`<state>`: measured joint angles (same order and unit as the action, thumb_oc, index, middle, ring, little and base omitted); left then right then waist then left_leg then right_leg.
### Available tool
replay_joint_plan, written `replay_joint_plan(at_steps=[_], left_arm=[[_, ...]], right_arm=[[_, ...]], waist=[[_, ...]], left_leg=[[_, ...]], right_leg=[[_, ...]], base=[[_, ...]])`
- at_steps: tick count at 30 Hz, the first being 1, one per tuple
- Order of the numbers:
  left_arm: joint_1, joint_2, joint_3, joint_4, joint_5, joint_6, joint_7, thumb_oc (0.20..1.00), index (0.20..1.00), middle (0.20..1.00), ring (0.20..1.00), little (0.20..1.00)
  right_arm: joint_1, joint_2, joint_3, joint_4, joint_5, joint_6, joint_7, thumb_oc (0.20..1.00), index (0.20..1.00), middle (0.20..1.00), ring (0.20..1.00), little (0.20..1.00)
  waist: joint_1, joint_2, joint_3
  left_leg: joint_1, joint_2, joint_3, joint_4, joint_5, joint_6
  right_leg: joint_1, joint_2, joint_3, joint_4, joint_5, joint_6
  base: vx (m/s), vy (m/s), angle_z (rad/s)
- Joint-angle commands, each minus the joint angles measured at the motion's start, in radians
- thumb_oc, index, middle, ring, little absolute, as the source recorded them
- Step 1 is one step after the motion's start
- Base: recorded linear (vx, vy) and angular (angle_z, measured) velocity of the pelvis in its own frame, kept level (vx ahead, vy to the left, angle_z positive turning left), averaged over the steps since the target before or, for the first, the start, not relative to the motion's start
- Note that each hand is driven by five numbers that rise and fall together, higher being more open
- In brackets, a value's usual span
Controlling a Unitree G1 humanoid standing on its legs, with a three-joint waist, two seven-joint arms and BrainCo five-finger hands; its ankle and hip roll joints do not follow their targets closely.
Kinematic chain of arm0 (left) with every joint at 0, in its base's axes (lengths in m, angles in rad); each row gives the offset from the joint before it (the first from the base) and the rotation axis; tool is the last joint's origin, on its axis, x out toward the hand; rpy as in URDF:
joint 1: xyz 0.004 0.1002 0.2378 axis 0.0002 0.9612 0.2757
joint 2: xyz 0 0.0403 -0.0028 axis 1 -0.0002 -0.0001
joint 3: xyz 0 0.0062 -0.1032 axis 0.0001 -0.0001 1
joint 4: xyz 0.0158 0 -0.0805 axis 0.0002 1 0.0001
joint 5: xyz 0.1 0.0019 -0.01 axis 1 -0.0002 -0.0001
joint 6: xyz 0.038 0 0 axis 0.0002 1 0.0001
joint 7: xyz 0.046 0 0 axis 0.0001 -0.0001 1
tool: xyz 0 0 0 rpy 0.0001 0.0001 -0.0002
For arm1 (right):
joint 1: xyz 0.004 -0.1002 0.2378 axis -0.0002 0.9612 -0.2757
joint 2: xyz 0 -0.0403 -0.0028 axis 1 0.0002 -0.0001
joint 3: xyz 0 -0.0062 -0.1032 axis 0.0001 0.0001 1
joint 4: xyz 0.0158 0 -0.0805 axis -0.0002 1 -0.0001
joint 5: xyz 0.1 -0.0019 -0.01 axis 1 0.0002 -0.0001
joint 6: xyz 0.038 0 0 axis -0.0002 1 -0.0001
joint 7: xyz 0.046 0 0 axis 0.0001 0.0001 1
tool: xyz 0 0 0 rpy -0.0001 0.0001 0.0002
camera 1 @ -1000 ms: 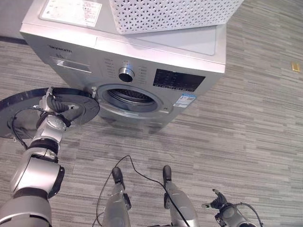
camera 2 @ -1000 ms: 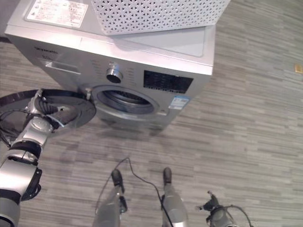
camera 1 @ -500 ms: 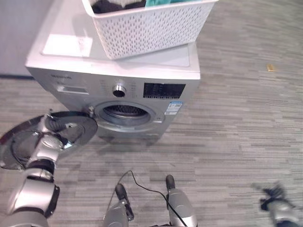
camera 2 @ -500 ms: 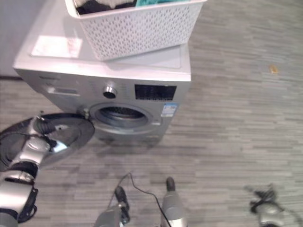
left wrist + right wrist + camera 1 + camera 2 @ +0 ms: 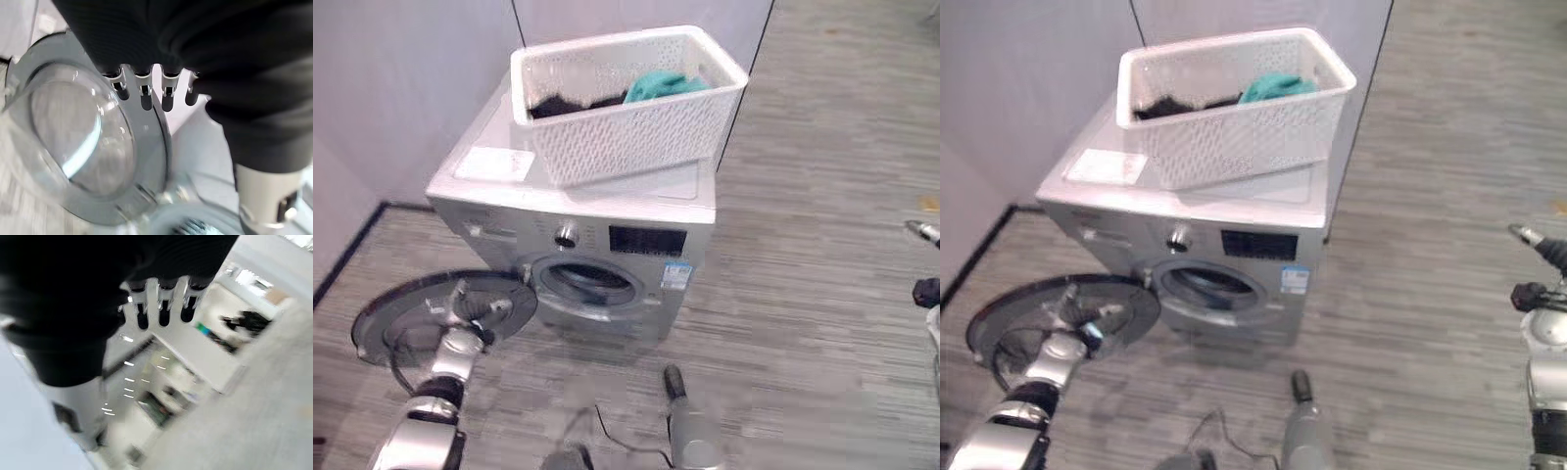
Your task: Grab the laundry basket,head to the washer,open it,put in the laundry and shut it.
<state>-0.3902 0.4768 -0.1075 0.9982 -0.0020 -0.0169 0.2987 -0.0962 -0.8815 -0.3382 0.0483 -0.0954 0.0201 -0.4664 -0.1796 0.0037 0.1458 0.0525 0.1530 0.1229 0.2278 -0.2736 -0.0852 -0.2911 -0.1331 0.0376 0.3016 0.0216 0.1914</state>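
Silver front-load washer (image 5: 597, 245) stands against the grey wall, out ahead of both hands, drum opening (image 5: 590, 286) exposed. Its round door (image 5: 440, 308) is swung fully open to the robot's left, glass bowl facing the robot; left hand (image 5: 470, 311) sits right at the door's inner face near the rim. In the left wrist view the fingers (image 5: 144, 93) are straight and side by side, tips at the door's rim, nothing gripped. White perforated laundry basket (image 5: 626, 103) sits on top of the washer, set skew to the lid and a little back from its front edge, well above and ahead of the left hand and far off to the left of the right hand. Inside it: dark clothing (image 5: 570, 101) toward the left end, a teal garment (image 5: 661, 84) toward the right. Laundry is not yet in the drum. Right hand (image 5: 1536, 266) is raised at the far right of the scene, well clear of washer and basket, over bare grey plank floor (image 5: 822, 294); right wrist view shows its fingers (image 5: 164, 308) straight and parallel, holding nothing.
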Motion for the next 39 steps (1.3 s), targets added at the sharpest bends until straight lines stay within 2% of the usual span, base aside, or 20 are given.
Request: replay_joint_plan(at_steps=[1, 2, 4, 5, 6, 7, 8, 9, 10, 11, 12, 15, 16, 17, 18, 19, 24, 32, 33, 39], left_arm=[[-0.014, 0.126, -0.004, -0.02, -0.066, -0.023, 0.008, 1.0, 1.0, 1.0, 1.0, 1.0], [-0.013, 0.127, 0.0, -0.021, -0.066, -0.022, 0.008, 1.0, 1.0, 1.0, 1.0, 1.0], [-0.003, 0.132, 0.004, -0.026, -0.073, -0.022, 0.013, 1.0, 1.0, 1.0, 1.0, 1.0], [-0.011, 0.137, -0.005, -0.008, -0.079, -0.021, 0.015, 1.0, 1.0, 1.0, 1.0, 1.0], [-0.015, 0.136, -0.007, -0.004, -0.086, -0.023, 0.01, 1.0, 1.0, 1.0, 1.0, 1.0], [-0.01, 0.126, -0.017, 0.006, -0.094, -0.027, -0.001, 1.0, 1.0, 1.0, 1.0, 1.0], [-0.009, 0.125, -0.013, 0.006, -0.094, -0.027, -0.001, 1.0, 1.0, 1.0, 1.0, 1.0], [-0.001, 0.116, -0.029, -0.008, -0.096, -0.037, -0.019, 1.0, 1.0, 1.0, 1.0, 1.0], [-0.001, 0.116, -0.028, -0.008, -0.096, -0.037, -0.019, 1.0, 1.0, 1.0, 1.0, 1.0], [0.005, 0.111, -0.054, -0.008, -0.1, -0.049, -0.03, 1.0, 1.0, 1.0, 1.0, 1.0], [0.016, 0.104, -0.061, 0.008, -0.1, -0.049, -0.031, 1.0, 1.0, 1.0, 1.0, 1.0], [0.039, 0.094, -0.065, 0.018, -0.096, -0.047, -0.05, 1.0, 1.0, 1.0, 1.0, 1.0], [0.044, 0.092, -0.076, 0.027, -0.094, -0.049, -0.053, 1.0, 1.0, 1.0, 1.0, 1.0], [0.071, 0.096, -0.071, 0.021, -0.097, -0.054, -0.066, 1.0, 1.0, 1.0, 1.0, 1.0], [0.073, 0.095, -0.066, 0.02, -0.097, -0.054, -0.066, 1.0, 1.0, 1.0, 1.0, 1.0], [0.099, 0.103, -0.061, 0.009, -0.107, -0.062, -0.078, 1.0, 1.0, 1.0, 1.0, 1.0], [0.149, 0.11, -0.042, 0.009, -0.123, -0.075, -0.101, 1.0, 1.0, 1.0, 1.0, 1.0], [0.195, 0.089, -0.047, 0.013, -0.157, -0.093, -0.137, 1.0, 1.0, 1.0, 1.0, 1.0], [0.205, 0.072, -0.053, 0.035, -0.169, -0.098, -0.146, 1.0, 1.0, 1.0, 1.0, 1.0], [0.213, 0.054, -0.059, 0.055, -0.192, -0.097, -0.166, 1.0, 1.0, 1.0, 1.0, 1.0]], right_arm=[[-0.2, -0.133, 0.028, -0.071, 0.041, -0.129, -0.041, 1.0, 1.0, 1.0, 1.0, 1.0], [-0.207, -0.135, 0.033, -0.067, 0.042, -0.13, -0.042, 1.0, 1.0, 1.0, 1.0, 1.0], [-0.315, -0.155, 0.099, -0.086, 0.081, -0.165, -0.049, 1.0, 1.0, 1.0, 1.0, 1.0], [-0.372, -0.171, 0.146, -0.086, 0.113, -0.176, -0.039, 1.0, 1.0, 1.0, 1.0, 1.0], [-0.4, -0.181, 0.176, -0.083, 0.124, -0.176, -0.027, 1.0, 1.0, 1.0, 1.0, 1.0], [-0.455, -0.214, 0.244, -0.095, 0.13, -0.173, 0.016, 1.0, 1.0, 1.0, 1.0, 1.0], [-0.464, -0.215, 0.252, -0.091, 0.131, -0.174, 0.016, 1.0, 1.0, 1.0, 1.0, 1.0], [-0.5, -0.249, 0.306, -0.09, 0.133, -0.169, 0.053, 1.0, 1.0, 1.0, 1.0, 1.0], [-0.503, -0.249, 0.308, -0.089, 0.133, -0.169, 0.053, 1.0, 1.0, 1.0, 1.0, 1.0], [-0.545, -0.257, 0.37, -0.051, 0.159, -0.161, 0.087, 1.0, 1.0, 1.0, 1.0, 1.0], [-0.57, -0.246, 0.412, -0.008, 0.172, -0.155, 0.103, 1.0, 1.0, 1.0, 1.0, 1.0], [-0.608, -0.23, 0.479, 0.016, 0.21, -0.144, 0.159, 1.0, 1.0, 1.0, 1.0, 1.0], [-0.638, -0.214, 0.522, 0.03, 0.228, -0.139, 0.184, 1.0, 1.0, 1.0, 1.0, 1.0], [-0.72, -0.197, 0.625, 0.087, 0.246, -0.126, 0.229, 1.0, 1.0, 1.0, 1.0, 1.0], [-0.732, -0.196, 0.637, 0.093, 0.248, -0.127, 0.229, 1.0, 1.0, 1.0, 1.0, 1.0], [-0.802, -0.182, 0.733, 0.162, 0.251, -0.107, 0.273, 1.0, 1.0, 1.0, 1.0, 1.0], [-0.978, -0.154, 0.94, 0.312, 0.297, -0.092, 0.375, 1.0, 1.0, 1.0, 1.0, 1.0], [-1.224, -0.152, 1.166, 0.585, 0.358, -0.079, 0.487, 1.0, 1.0, 1.0, 1.0, 1.0], [-1.268, -0.131, 1.198, 0.69, 0.368, -0.062, 0.519, 1.0, 1.0, 1.0, 1.0, 1.0], [-1.299, -0.09, 1.252, 0.804, 0.36, -0.04, 0.591, 1.0, 1.0, 1.0, 1.0, 1.0]], waist=[[0.036, -0.08, -0.035], [0.028, -0.081, -0.036], [0.055, -0.103, -0.03], [0.063, -0.114, -0.034], [0.069, -0.118, -0.033], [0.088, -0.125, -0.043], [0.084, -0.128, -0.045], [0.099, -0.121, -0.056], [0.099, -0.122, -0.057], [0.117, -0.106, -0.062], [0.121, -0.09, -0.066], [0.121, -0.085, -0.081], [0.133, -0.088, -0.087], [0.152, -0.091, -0.094], [0.152, -0.09, -0.092], [0.169, -0.096, -0.097], [0.184, -0.111, -0.112], [0.188, -0.13, -0.121], [0.191, -0.133, -0.124], [0.202, -0.135, -0.114]], left_leg=[[0.013, 0.078, -0.058, 0.351, 0.236, -0.014], [-0.003, 0.077, -0.068, 0.365, 0.238, -0.017], [-0.106, 0.099, -0.101, 0.544, 0.285, 0.01], [-0.122, 0.127, -0.098, 0.519, 0.305, 0.015], [-0.139, 0.136, -0.089, 0.488, 0.314, 0.012], [-0.17, 0.16, -0.076, 0.362, 0.27, -0.002], [-0.169, 0.154, -0.074, 0.352, 0.279, -0.001], [-0.18, 0.181, -0.063, 0.09, 0.299, -0.032], [-0.177, 0.179, -0.061, 0.083, 0.303, -0.032], [-0.167, 0.208, -0.044, -0.061, 0.313, -0.052], [-0.137, 0.2, -0.045, -0.104, 0.316, -0.061], [-0.116, 0.176, -0.04, -0.101, 0.299, -0.071], [-0.107, 0.168, -0.03, -0.098, 0.29, -0.073], [-0.075, 0.146, -0.013, -0.107, 0.272, -0.069], [-0.07, 0.144, -0.009, -0.109, 0.271, -0.069], [-0.044, 0.129, 0.007, -0.118, 0.26, -0.066], [-0.011, 0.113, 0.048, -0.145, 0.259, -0.063], [-0.015, 0.118, 0.039, -0.183, 0.284, -0.075], [-0.018, 0.128, 0.033, -0.2, 0.297, -0.081], [-0.039, 0.147, 0.017, -0.218, 0.318, -0.092]], right_leg=[[0.094, 0.029, -0.001, -0.21, 0.065, -0.053], [0.09, 0.028, -0.006, -0.213, 0.072, -0.057], [0.14, 0.059, -0.019, -0.232, 0.045, -0.105], [0.163, 0.07, -0.015, -0.243, 0.029, -0.116], [0.178, 0.068, -0.015, -0.247, 0.018, -0.117], [0.217, 0.052, -0.022, -0.266, -0.013, -0.099], [0.215, 0.047, -0.021, -0.268, -0.009, -0.1], [0.243, 0.027, -0.029, -0.274, -0.034, -0.083], [0.243, 0.025, -0.029, -0.274, -0.034, -0.083], [0.255, 0.015, -0.049, -0.259, -0.056, -0.068], [0.266, 0.01, -0.053, -0.253, -0.07, -0.059], [0.291, -0.019, -0.056, -0.252, -0.059, -0.048], [0.302, -0.034, -0.061, -0.258, -0.054, -0.043], [0.318, -0.058, -0.054, -0.275, -0.04, -0.032], [0.32, -0.059, -0.051, -0.276, -0.04, -0.031], [0.317, -0.075, -0.041, -0.283, -0.026, -0.023], [0.32, -0.101, -0.04, -0.301, -0.007, -0.008], [0.316, -0.096, -0.063, -0.308, -0.006, -0.003], [0.314, -0.09, -0.079, -0.314, -0.008, -0.003], [0.304, -0.076, -0.104, -0.317, -0.014, -0.007]], base=[[0.19, -0.453, 0.55], [0.12, -0.448, 0.57], [0.11, -0.265, 0.11], [0.18, -0.189, 0.07], [0.32, -0.015, 0.0], [0.22, 0.051, 0.02], [0.34, 0.197, 0.48], [0.15, 0.137, 0.61], [0.29, 0.27, 0.69], [0.19, 0.199, 0.22], [0.24, 0.244, 0.18], [0.13, 0.124, -0.14], [0.13, 0.155, -0.13], [0.13, 0.153, -0.2], [0.13, 0.183, -0.39], [0.08, 0.117, -0.41], [0.05, 0.076, -0.27], [0.02, 0.004, 0.06], [0.04, -0.02, 0.04], [0.01, -0.017, 0.09]])
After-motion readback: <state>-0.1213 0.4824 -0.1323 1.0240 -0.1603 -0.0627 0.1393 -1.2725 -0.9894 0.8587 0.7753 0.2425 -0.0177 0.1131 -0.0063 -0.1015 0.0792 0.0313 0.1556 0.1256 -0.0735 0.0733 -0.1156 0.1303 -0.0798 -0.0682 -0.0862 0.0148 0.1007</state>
